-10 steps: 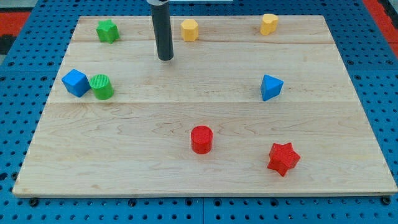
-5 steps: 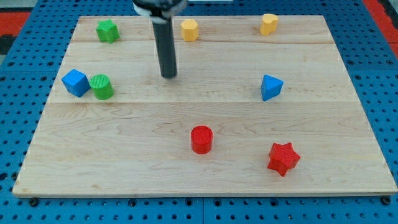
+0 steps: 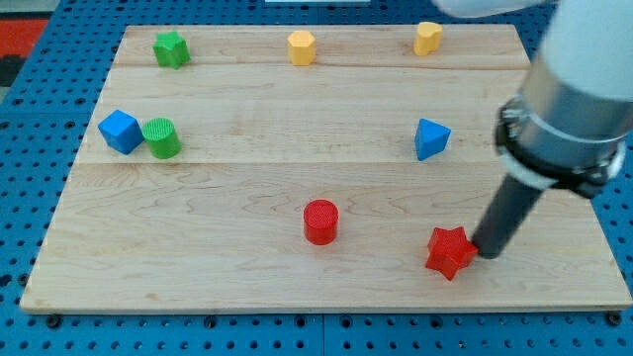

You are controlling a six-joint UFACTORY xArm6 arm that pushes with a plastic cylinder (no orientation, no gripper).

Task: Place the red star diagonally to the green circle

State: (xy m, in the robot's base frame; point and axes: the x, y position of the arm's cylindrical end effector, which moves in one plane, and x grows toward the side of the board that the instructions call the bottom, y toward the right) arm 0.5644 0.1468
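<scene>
The red star (image 3: 450, 251) lies on the wooden board (image 3: 247, 188) near the view's bottom right. The green circle (image 3: 160, 137) stands at the view's left, touching a blue cube (image 3: 120, 131) on its left. My tip (image 3: 486, 253) is down on the board just right of the red star, touching or almost touching its right point. The rod rises from it toward the view's upper right.
A red cylinder (image 3: 320, 222) stands left of the star. A blue triangle (image 3: 430, 138) lies above the star. A green star (image 3: 170, 48), a yellow hexagon (image 3: 302, 47) and another yellow block (image 3: 427, 38) line the view's top edge.
My tip has swept from the board's upper middle, near the yellow hexagon, down to the right side of the red star. No block has visibly moved.
</scene>
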